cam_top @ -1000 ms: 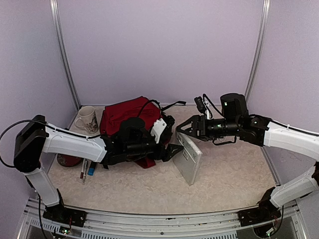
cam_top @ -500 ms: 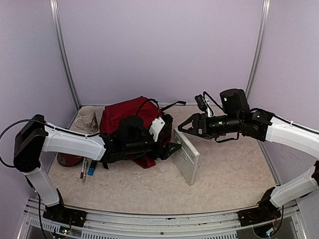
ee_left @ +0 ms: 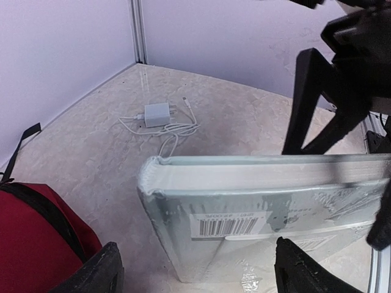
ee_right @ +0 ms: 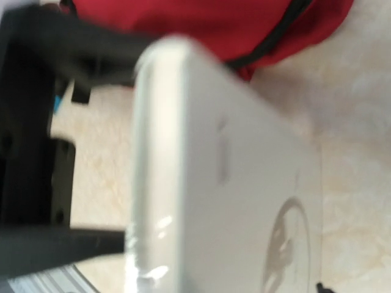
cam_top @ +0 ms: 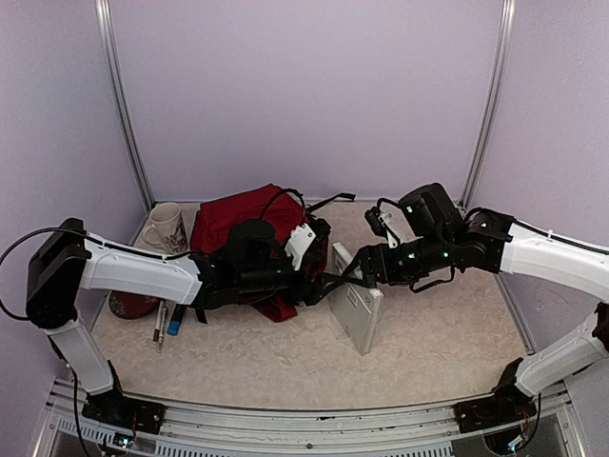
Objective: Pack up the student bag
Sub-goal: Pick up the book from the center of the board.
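- Nearest me, on the pale, mottled worktop (cam_top: 438, 357), a couple of pens (cam_top: 166, 324) lie side by side close to the left arm. Only the overhead view catches them.
- A grey book (cam_top: 358, 309) stands on edge mid-worktop, slab-shaped and wrapped in glossy film. The left wrist view alone shows its barcode label (ee_left: 229, 226) and the white block of pages along the top.
- The left gripper (cam_top: 333, 284) reaches in from the bag's side with its jaws wide. In its own view the black fingers (ee_left: 104, 271) sit either side of the book's lower corner. One is clear of it; the other overlaps it, so I cannot tell whether it touches.
- The right gripper (cam_top: 355, 274) meets the book's top edge from the other side, jaws splayed in a V. Its own view is a blur: pale cover filling the middle, dark bars at the left, red cloth along the top.
- The student bag (cam_top: 238, 214), soft dark-red fabric with black straps, slumps behind the left arm towards the back left, near the book.
- A white mug (cam_top: 166, 228) with a printed pattern stands upright just left of the bag.
- Farthest back, a small white charger (ee_left: 157, 114) with a thin, loosely looped cable lies near the wall. Only the left wrist view shows it.
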